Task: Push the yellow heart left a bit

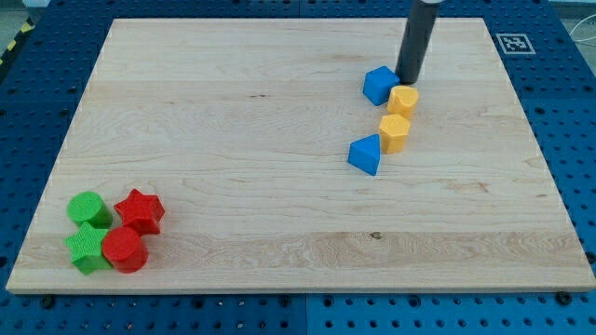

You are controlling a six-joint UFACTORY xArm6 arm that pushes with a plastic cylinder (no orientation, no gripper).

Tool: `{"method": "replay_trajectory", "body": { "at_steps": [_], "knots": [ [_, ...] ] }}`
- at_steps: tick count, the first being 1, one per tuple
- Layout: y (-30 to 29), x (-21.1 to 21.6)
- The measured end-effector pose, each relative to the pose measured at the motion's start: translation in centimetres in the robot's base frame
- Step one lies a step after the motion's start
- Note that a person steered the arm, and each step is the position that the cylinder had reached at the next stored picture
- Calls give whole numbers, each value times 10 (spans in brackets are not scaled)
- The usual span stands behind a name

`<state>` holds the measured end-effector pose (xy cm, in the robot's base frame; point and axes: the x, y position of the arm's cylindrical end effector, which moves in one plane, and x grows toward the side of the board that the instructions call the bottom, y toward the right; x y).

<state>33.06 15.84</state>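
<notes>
Two yellow blocks stand at the view's upper right. The upper yellow block [403, 100] looks like the heart, though its outline is small. The lower yellow block [395, 133], more like a hexagon, sits just below it and touches it or nearly so. My tip [407, 80] rests on the board right at the top edge of the upper yellow block, between it and a blue block [379, 85] on its left. The rod rises straight up out of the view's top.
A blue triangle-like block [365, 154] lies left of and below the lower yellow block. At the view's bottom left a green round block [88, 208], a green star [88, 247], a red star [140, 210] and a red round block [124, 249] cluster near the wooden board's [279, 140] corner.
</notes>
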Motion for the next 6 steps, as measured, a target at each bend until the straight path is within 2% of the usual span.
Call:
{"method": "replay_trajectory", "body": {
  "at_steps": [2, 4, 5, 6],
  "knots": [
    [9, 24],
    [-15, 68],
    [-16, 60],
    [-16, 9]
  ]
}}
